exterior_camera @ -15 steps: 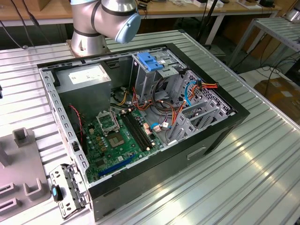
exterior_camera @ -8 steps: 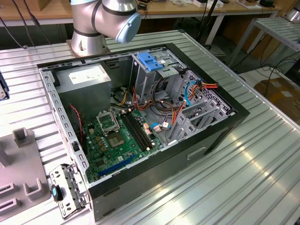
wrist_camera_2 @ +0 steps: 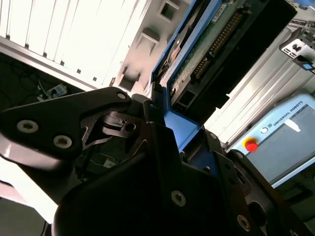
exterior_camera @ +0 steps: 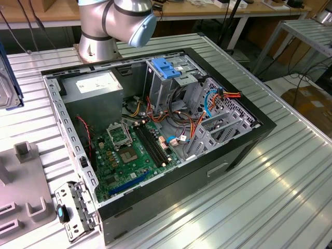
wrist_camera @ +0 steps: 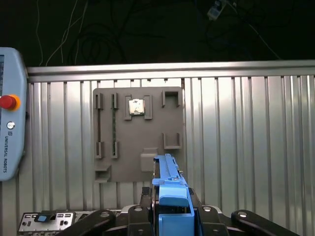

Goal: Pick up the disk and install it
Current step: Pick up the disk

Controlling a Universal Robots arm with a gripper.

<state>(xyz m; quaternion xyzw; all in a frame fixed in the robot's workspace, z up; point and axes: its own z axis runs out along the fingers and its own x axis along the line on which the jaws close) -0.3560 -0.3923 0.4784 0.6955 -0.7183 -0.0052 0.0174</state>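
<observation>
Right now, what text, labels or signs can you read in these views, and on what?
On the control pad: a maker's name in capitals along its edge, not quoted here.
On the power supply: a white sticker, print too small to read.
On the disk, clamped in the tool: board markings too blurred to read.
Nothing else is readable.
</observation>
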